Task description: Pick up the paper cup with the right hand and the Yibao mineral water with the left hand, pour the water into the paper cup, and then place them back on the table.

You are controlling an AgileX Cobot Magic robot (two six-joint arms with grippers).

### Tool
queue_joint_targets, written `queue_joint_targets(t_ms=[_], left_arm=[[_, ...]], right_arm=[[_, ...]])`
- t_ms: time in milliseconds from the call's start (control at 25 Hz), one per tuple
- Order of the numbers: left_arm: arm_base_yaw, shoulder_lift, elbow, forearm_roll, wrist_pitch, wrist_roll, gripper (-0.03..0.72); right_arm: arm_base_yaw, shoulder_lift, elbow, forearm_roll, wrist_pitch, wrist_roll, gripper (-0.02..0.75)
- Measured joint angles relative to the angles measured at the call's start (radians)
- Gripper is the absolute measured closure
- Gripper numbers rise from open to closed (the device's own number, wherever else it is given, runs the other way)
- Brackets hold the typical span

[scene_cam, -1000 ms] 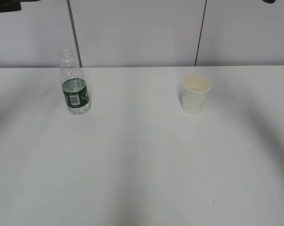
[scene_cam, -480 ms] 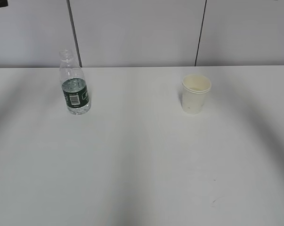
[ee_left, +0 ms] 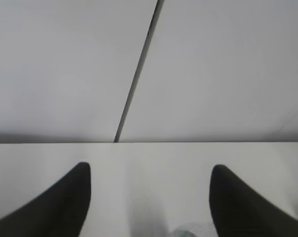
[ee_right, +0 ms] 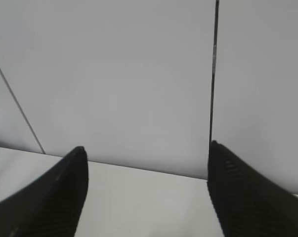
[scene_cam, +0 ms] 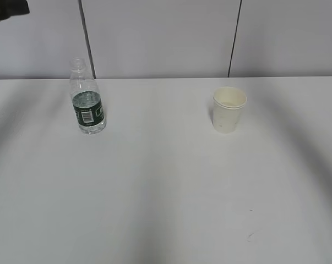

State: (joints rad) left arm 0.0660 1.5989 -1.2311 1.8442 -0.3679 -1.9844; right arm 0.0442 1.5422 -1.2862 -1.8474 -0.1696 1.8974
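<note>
The Yibao mineral water point(scene_cam: 88, 104) stands upright and capless on the left of the white table point(scene_cam: 166, 192), its green label and barcode facing me. The paper cup point(scene_cam: 229, 109) stands upright at the right, apart from the bottle. Only a dark piece of the left hand point(scene_cam: 9, 8) shows at the exterior view's top left corner. In the left wrist view my left gripper point(ee_left: 150, 167) is open above the table, and a blurred bit of the bottle point(ee_left: 188, 231) shows at the bottom edge. My right gripper point(ee_right: 147, 146) is open and empty; the cup is outside that view.
A pale wall with two dark vertical seams point(scene_cam: 86, 38) point(scene_cam: 234, 38) rises behind the table's far edge. Soft arm shadows fall across the tabletop. A small scuff mark point(scene_cam: 251, 237) lies near the front right.
The dark piece of the left arm at the top left corner shrank, then grew again. A dark tip at the top right edge has left the view. Bottle and cup have not moved.
</note>
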Motion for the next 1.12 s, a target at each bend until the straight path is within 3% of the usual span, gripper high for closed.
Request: queue_joint_targets(t_ms=[640,1120], left_arm=[[0.001,0.083,0.020,0.000,0.034,0.134,0.230],[0.004,-0.024,0.091,0.000,0.023,0.159,0.230]], right_arm=[[0.000,0.002,0.006,0.004,0.049,-0.095,0.152],[0.000,-0.156,0.186,0.004,0.064,-0.116,0.152]])
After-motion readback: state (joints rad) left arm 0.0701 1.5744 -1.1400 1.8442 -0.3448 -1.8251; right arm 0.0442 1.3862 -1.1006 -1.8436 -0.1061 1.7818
